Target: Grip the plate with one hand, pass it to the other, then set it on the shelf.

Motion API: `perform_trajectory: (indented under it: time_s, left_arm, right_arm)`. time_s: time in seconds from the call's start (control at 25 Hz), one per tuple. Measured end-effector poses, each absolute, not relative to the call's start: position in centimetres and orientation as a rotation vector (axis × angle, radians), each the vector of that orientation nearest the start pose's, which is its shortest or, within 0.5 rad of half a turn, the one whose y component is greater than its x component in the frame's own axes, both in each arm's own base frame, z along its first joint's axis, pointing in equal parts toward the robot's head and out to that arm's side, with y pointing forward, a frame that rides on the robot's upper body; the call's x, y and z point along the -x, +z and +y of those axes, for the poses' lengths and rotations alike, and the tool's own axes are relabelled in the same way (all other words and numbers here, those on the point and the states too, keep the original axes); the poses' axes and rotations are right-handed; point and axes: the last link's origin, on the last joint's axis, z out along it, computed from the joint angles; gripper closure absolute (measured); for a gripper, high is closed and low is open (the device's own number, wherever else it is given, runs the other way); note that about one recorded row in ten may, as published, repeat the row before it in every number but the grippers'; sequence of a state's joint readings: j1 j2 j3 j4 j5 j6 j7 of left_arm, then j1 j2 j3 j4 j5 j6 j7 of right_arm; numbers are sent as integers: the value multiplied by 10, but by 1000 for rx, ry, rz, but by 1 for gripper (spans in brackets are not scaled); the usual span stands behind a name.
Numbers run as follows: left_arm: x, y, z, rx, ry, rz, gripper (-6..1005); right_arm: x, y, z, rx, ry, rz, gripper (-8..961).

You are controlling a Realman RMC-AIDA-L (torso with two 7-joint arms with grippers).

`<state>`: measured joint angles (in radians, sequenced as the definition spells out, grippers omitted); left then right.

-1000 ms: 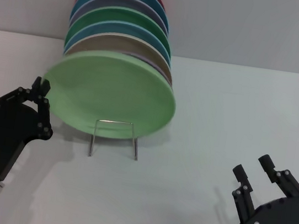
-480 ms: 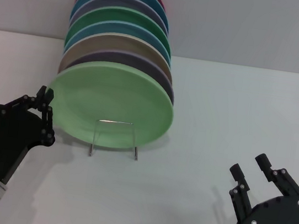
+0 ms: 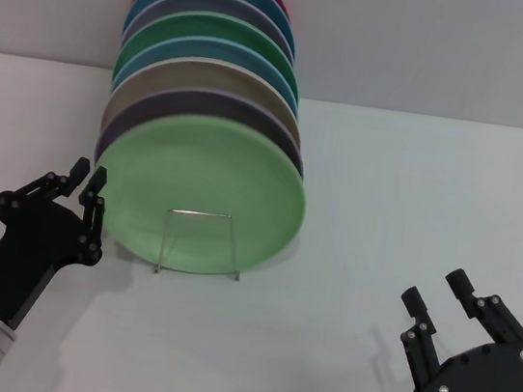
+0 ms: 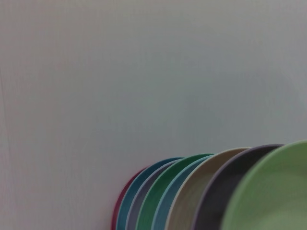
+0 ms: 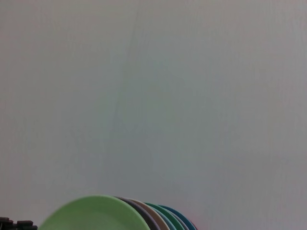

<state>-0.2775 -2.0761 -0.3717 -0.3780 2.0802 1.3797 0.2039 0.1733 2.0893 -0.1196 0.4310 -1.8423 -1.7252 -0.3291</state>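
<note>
While the light green plate (image 3: 203, 198) stands on edge at the front of the wire rack (image 3: 200, 242) near the table's back edge, the left gripper (image 3: 88, 183), fingers slightly parted and empty, sits just beside its left rim; the right gripper (image 3: 441, 291), partly open, waits well apart.

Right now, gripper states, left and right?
Left gripper: nearly closed, holding nothing, beside the mint-green plate's rim.
Right gripper: open, empty, low over the table, away from the plates.
</note>
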Motion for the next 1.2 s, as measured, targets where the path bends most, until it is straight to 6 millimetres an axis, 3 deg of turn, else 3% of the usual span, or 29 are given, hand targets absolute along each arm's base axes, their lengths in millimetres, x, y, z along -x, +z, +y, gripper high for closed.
perform_trajectory:
  time_s: [0.08, 0.32, 0.6, 0.88, 1.08, 1.2]
  left_arm:
    - [289, -62, 258, 1759, -729, -246, 956]
    - [288, -56, 251, 1727, -765, -226, 784]
    - [286, -26, 205, 1597, -1015, -167, 603]
    - [298, -8, 205, 1581, -1167, -284, 457]
    - [305, 1, 211, 1522, -1157, -316, 222]
    - [307, 5, 214, 1499, -1149, -318, 222]
  right_arm:
    - [-267, -75, 171, 1780, 904, 121, 555]
    - [-267, -75, 173, 1784, 904, 119, 555]
    - [-268, -72, 179, 1760, 894, 118, 555]
    - [-277, -54, 191, 1637, 894, 169, 555]
    - [-294, -34, 206, 1557, 947, 269, 555]
    - [-304, -20, 219, 1516, 972, 318, 555]
